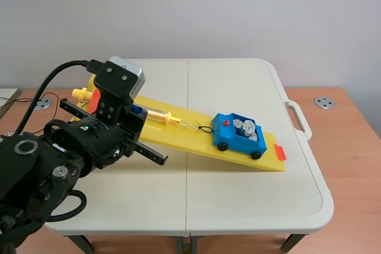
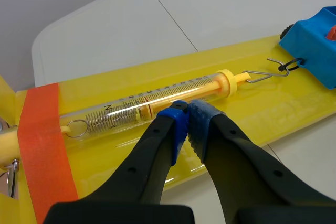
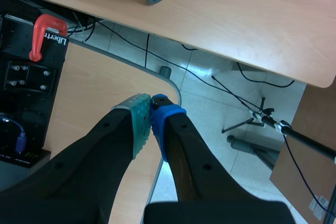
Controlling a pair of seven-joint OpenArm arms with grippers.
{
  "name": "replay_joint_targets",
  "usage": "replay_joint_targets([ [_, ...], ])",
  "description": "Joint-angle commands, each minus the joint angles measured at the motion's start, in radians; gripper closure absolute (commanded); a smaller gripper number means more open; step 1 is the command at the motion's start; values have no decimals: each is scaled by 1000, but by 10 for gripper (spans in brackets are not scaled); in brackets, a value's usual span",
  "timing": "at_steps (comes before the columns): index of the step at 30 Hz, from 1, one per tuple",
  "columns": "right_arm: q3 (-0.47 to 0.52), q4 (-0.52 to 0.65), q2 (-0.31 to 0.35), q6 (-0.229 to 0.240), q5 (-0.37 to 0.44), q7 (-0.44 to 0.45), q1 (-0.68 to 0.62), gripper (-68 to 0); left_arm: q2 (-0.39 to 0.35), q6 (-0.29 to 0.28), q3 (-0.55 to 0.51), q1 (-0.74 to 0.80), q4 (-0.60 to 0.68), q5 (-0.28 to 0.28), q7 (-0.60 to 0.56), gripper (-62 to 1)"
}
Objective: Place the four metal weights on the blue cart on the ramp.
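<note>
A blue cart (image 1: 238, 138) sits at the lower right of the frame, near the low end of a yellow ramp (image 1: 190, 141) that slants across a white table (image 1: 238, 200). Metal weights (image 1: 246, 128) lie piled in the cart's bed, though their number is hard to make out. A spring scale (image 1: 158, 113) lies along the ramp at centre left, and its wire hook (image 2: 265, 75) is caught on the cart's front. The left arm fills the lower left of the frame. In its wrist view the left gripper (image 2: 187, 113) has its blue pads pressed together on nothing, with the tips at the scale's clear tube; whether they touch it cannot be told. Orange tape (image 2: 42, 145) bands the ramp beyond the scale's ring end. The right gripper (image 3: 151, 109) is likewise closed and empty, hanging over a wooden tabletop's edge and a tiled floor.
</note>
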Motion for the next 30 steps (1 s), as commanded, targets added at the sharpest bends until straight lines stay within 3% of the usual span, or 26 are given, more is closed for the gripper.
replay_joint_targets([
  [1,61,89,16,8,89,82,-22,-6,19,62,-28,-42,90,-6,-150,-27],
  [14,61,89,19,8,89,105,-6,-6,18,61,-28,-41,91,-14,-117,-27],
  [22,54,89,24,8,89,105,153,-12,1,45,-28,11,214,-71,22,-28],
  [25,40,89,25,8,90,104,223,-48,-13,-18,-28,64,308,-103,83,-34],
  [30,-8,89,25,8,90,104,328,-159,-39,-30,-28,187,450,-143,117,-113],
])
